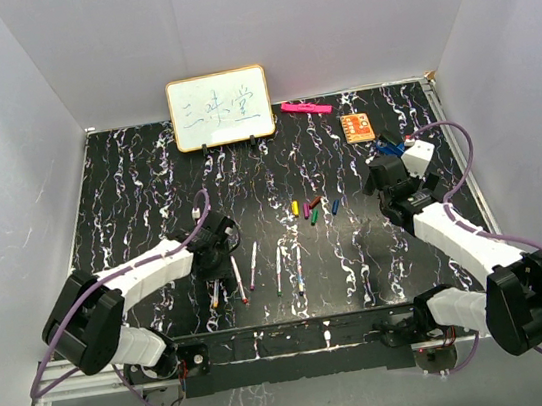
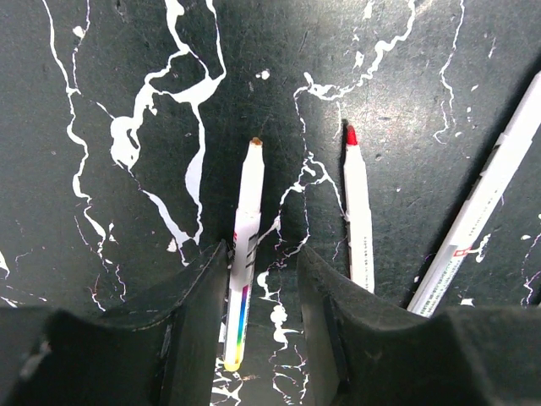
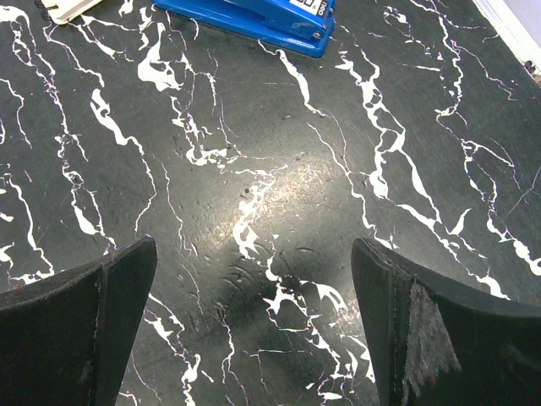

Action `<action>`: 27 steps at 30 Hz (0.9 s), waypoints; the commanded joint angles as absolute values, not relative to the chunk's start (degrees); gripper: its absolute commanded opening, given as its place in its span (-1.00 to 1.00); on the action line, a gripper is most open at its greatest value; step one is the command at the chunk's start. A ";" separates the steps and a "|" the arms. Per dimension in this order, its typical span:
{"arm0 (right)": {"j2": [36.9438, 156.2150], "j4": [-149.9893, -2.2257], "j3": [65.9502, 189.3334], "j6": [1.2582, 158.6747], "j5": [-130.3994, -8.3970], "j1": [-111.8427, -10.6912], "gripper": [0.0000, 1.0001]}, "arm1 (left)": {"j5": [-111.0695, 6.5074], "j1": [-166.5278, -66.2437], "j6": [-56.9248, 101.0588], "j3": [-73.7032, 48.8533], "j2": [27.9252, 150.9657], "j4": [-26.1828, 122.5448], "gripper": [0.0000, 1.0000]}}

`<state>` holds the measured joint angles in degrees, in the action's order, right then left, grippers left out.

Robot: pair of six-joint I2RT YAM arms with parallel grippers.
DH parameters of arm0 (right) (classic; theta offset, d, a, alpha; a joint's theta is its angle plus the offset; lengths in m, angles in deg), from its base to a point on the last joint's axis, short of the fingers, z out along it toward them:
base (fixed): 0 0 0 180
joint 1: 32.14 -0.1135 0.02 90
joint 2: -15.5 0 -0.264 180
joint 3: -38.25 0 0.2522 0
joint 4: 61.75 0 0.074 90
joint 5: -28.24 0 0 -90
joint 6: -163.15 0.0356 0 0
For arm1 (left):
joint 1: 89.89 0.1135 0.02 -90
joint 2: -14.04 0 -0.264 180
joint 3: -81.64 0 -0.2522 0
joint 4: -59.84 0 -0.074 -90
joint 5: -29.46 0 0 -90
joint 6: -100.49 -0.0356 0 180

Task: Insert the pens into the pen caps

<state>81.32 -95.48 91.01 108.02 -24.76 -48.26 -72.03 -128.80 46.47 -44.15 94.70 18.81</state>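
Several white pens lie side by side near the front of the table, from the leftmost pen to the rightmost pen. The small coloured pen caps sit in a cluster at mid-table. My left gripper is low over the leftmost pens. In the left wrist view its jaws stand partly open around a brown-tipped pen, which lies on the table against the left finger, with a gap to the right finger. A red-tipped pen lies just outside the right finger. My right gripper is open wide over bare table.
A blue clip-like object lies just beyond the right gripper. An orange card, a pink marker and a small whiteboard stand at the back. A third white pen lies right of the left gripper.
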 commanded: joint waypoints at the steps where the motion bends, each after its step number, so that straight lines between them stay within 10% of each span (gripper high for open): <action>1: 80.37 -95.09 93.64 108.74 -23.10 -48.51 0.96 | -70.11 -128.74 46.98 -47.13 95.59 12.61 -0.24; 27: 82.34 -95.32 94.64 109.05 -23.02 -48.55 0.96 | -68.26 -128.73 52.02 -46.16 95.34 11.47 -0.39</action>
<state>82.54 -96.44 92.02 108.27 -24.57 -48.26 -69.69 -128.63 51.63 -44.30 93.57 12.47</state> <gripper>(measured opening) 0.980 0.311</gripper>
